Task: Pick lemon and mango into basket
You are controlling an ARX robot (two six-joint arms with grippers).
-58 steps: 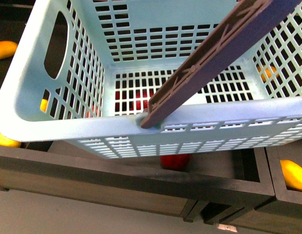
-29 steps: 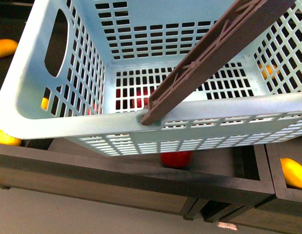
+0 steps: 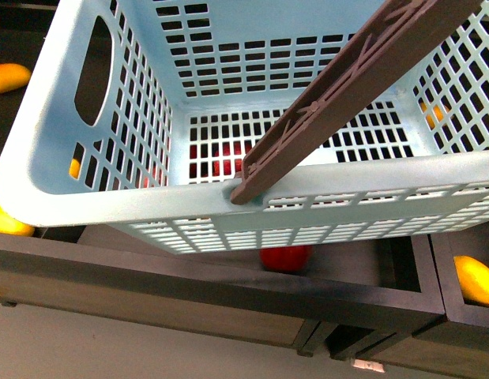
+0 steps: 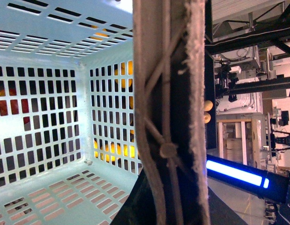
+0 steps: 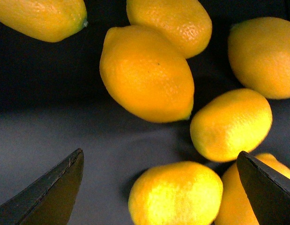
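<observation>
Right gripper [image 5: 159,154], spread wide and empty, hovers with a glossy yellow oval lemon [image 5: 175,194] lying squarely between its jaws.

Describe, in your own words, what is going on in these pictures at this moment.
The teal basket hangs close to the front camera above dark wooden crates. Its brown handle fills the left wrist view, so the left arm probably carries it, though the left gripper cannot be made out. The basket holds no fruit yet. The right gripper is open over a pile of lemons. A mango lies in a crate on the right.
</observation>
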